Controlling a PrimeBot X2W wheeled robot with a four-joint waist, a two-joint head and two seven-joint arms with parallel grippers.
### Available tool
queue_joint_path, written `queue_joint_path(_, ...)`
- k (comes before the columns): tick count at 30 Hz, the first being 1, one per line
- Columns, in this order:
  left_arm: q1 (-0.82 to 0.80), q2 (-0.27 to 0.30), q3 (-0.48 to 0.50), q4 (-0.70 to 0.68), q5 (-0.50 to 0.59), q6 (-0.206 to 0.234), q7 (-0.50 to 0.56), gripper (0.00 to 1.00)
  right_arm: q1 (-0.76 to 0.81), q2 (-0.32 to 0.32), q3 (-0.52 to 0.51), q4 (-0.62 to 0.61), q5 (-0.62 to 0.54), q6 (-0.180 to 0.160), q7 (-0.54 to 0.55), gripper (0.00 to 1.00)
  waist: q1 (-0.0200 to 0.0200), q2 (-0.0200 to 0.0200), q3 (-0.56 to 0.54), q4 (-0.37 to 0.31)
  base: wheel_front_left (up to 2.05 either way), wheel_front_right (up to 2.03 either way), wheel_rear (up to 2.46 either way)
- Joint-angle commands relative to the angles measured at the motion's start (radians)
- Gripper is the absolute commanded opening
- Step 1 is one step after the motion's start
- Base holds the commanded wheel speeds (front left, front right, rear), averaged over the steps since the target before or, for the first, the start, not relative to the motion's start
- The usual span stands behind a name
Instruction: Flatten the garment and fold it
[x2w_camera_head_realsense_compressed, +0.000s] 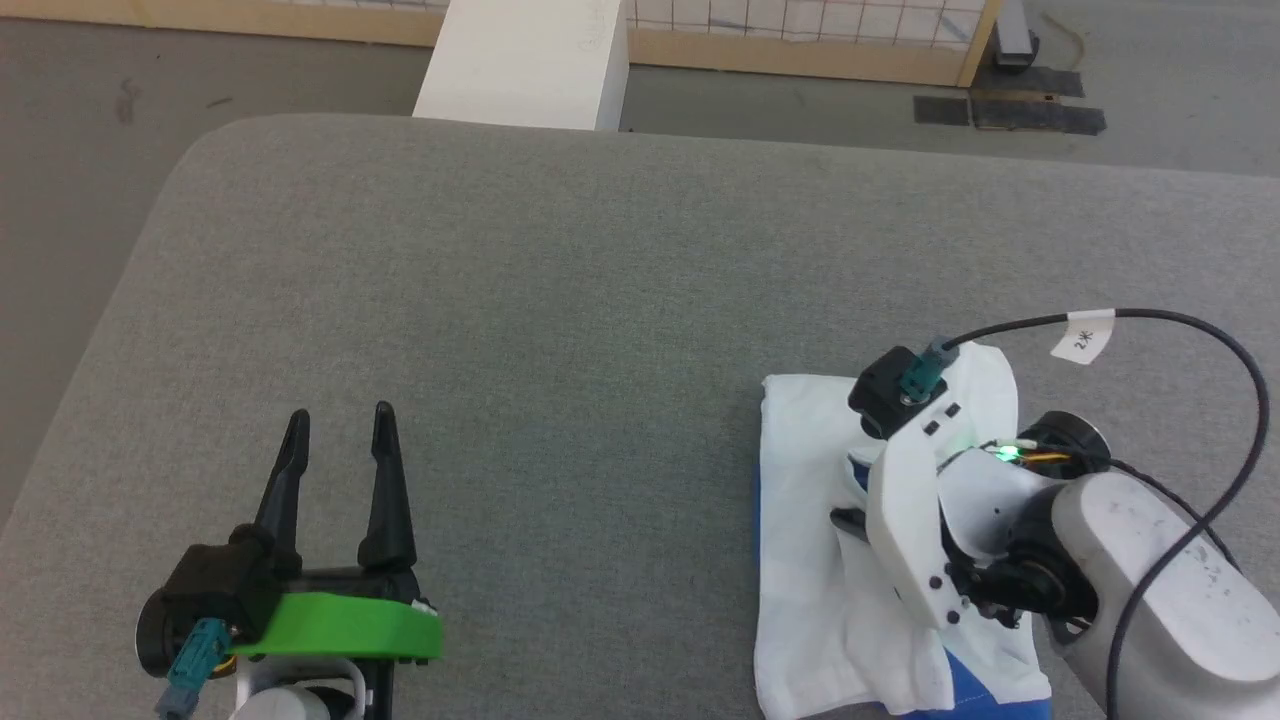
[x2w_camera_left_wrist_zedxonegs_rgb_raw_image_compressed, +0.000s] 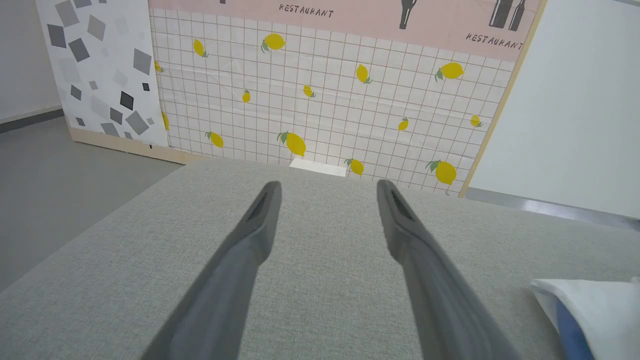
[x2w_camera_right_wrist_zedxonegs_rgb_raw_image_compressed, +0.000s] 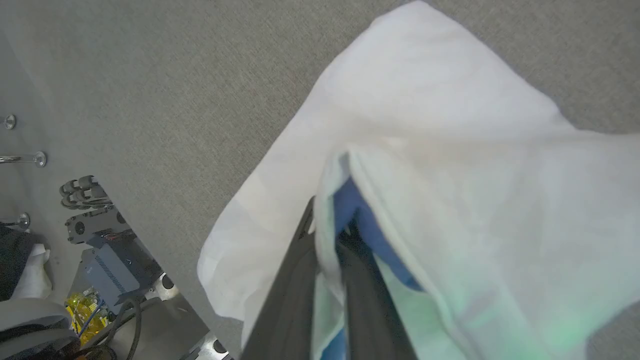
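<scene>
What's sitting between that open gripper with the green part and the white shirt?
Nothing lies there: the head view shows a bare stretch of the grey tabletop between the left gripper and the shirt.

grey table | lemon-print panel behind | white block | black floor tape

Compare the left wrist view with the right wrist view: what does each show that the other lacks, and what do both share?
Left wrist view's own: the left pincer, open, and a lemon-patterned wall panel behind. Right wrist view's own: the right pincer shut on a fold of the garment, blue cloth showing inside, and robot hardware at lower left. Shared: the white-and-blue garment and the grey padded surface under it.
</scene>
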Motion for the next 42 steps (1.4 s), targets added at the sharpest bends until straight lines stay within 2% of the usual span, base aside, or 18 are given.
queue_joint_path(1, -0.016, -0.005, -0.001, 0.002, -0.006, -0.001, -0.004, 1.0, -0.023, 0.008, 0.013, 0.021, 0.008, -0.002, -0.017, 0.0, 0.0, 0.0, 0.014, 0.013, 0.0, 0.0, 0.0)
queue_joint_path(10, -0.032, -0.007, -0.012, 0.016, -0.01, -0.002, -0.004, 1.0, -0.061, 0.017, 0.1, 0.16, 0.024, -0.002, -0.077, 0.0, 0.0, 0.0, 0.02, 0.034, 0.0, 0.0, 0.0)
queue_joint_path(11, -0.032, -0.007, -0.013, 0.018, -0.011, -0.002, -0.004, 1.0, -0.062, 0.02, 0.102, 0.17, 0.03, -0.002, -0.094, 0.38, 0.0, 0.0, 0.016, 0.035, 0.0, 0.0, 0.0)
queue_joint_path(12, -0.031, -0.007, -0.013, 0.02, -0.011, -0.003, -0.004, 1.0, -0.064, 0.022, 0.104, 0.176, 0.031, -0.002, -0.108, 1.0, 0.0, 0.0, 0.013, 0.035, 0.0, 0.0, 0.0)
queue_joint_path(17, -0.019, -0.007, -0.009, 0.025, -0.009, -0.005, -0.004, 1.0, -0.089, 0.03, 0.133, 0.165, 0.041, -0.002, -0.177, 1.0, 0.0, 0.0, -0.006, 0.029, 0.0, 0.0, 0.0)
queue_joint_path(22, -0.013, -0.007, -0.007, 0.034, -0.002, -0.016, -0.004, 1.0, -0.127, 0.056, 0.211, 0.077, 0.059, -0.002, -0.251, 1.0, 0.0, 0.0, -0.033, 0.008, 0.0, 0.0, 0.0)
queue_joint_path(28, -0.011, 0.0, -0.005, 0.039, 0.014, -0.015, -0.004, 1.0, -0.14, 0.058, 0.216, 0.02, 0.076, -0.002, -0.312, 1.0, 0.0, 0.0, -0.062, -0.022, 0.0, 0.0, 0.0)
queue_joint_path(31, -0.014, 0.013, -0.012, 0.042, 0.043, -0.006, -0.004, 1.0, -0.128, 0.046, 0.142, 0.004, 0.045, -0.002, -0.364, 1.0, 0.0, 0.0, -0.07, -0.041, 0.0, 0.0, 0.0)
queue_joint_path(35, -0.025, 0.021, -0.019, 0.037, 0.075, 0.011, -0.004, 1.0, -0.079, 0.029, -0.018, 0.011, -0.092, -0.002, -0.396, 1.0, 0.0, 0.0, -0.074, -0.075, 0.0, 0.0, 0.0)
queue_joint_path(38, -0.027, 0.021, -0.02, 0.033, 0.087, 0.022, -0.004, 1.0, -0.007, 0.05, -0.144, 0.012, -0.201, -0.002, -0.365, 1.0, 0.0, 0.0, -0.067, -0.1, 0.0, 0.0, 0.0)
queue_joint_path(42, -0.032, 0.017, -0.029, 0.028, 0.087, 0.025, -0.004, 1.0, 0.1, 0.092, -0.251, 0.012, -0.301, -0.002, -0.286, 1.0, 0.0, 0.0, -0.051, -0.113, 0.0, 0.0, 0.0)
